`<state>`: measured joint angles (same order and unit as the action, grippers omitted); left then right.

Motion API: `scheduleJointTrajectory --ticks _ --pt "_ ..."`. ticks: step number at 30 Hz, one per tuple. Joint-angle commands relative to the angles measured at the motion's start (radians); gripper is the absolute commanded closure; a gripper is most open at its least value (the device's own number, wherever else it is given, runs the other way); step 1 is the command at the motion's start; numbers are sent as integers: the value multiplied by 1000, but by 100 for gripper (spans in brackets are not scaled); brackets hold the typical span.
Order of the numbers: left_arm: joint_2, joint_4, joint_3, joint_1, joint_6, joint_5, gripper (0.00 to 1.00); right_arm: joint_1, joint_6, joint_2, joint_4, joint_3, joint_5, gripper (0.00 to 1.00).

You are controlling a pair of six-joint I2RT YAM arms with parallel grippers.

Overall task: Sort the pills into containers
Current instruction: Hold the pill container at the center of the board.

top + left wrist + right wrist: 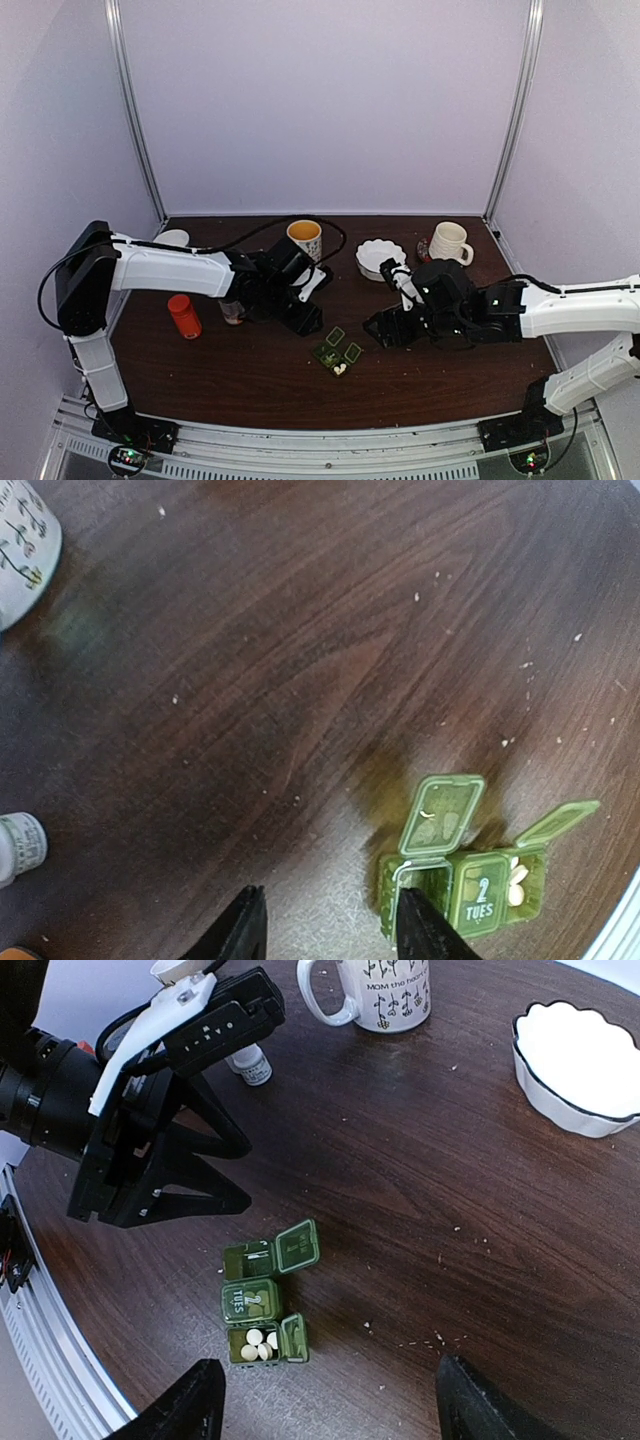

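Observation:
The container, a small dark-green pill box [338,352] [262,1305] [470,880], lies on the brown table between the two arms. Both end lids stand open, and the middle lid marked "2 TUES" is down. Several white pills [255,1345] lie in one end compartment; the other end compartment looks empty. My left gripper [312,322] [330,910] hovers open just left of the box, and one fingertip [412,920] overlaps the empty end compartment. My right gripper [385,328] [330,1385] is wide open above the table beside the box, holding nothing.
An orange bottle [184,316] and a small white bottle [233,312] [250,1063] stand on the near side of the left arm. At the back are a patterned mug [305,238] [380,990], a white scalloped bowl [381,257] [580,1060] and a cream mug [449,242]. Crumbs dot the wood.

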<state>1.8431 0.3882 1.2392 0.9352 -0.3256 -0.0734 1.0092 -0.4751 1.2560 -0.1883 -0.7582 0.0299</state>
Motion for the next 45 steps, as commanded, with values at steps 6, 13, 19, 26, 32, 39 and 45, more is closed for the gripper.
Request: scheduleJointTrajectory --ticks 6,13,19,26,32,39,45 --pt "57 -48 27 54 -12 -5 54 -6 -57 52 83 43 -21 21" --pt "91 -13 50 54 -12 -2 57 -6 -57 85 104 47 -60 23" --pt "106 2 52 57 -15 6 59 -6 -42 83 111 52 -66 24" --pt "124 22 76 67 -18 9 64 -6 -52 100 149 70 -108 25" --pt "136 49 89 86 -15 34 65 -6 -68 119 185 84 -152 27" --pt "148 53 88 87 -22 41 67 -6 -74 153 243 91 -202 29" --pt "154 60 88 88 -32 42 68 -5 -82 181 291 102 -231 31"
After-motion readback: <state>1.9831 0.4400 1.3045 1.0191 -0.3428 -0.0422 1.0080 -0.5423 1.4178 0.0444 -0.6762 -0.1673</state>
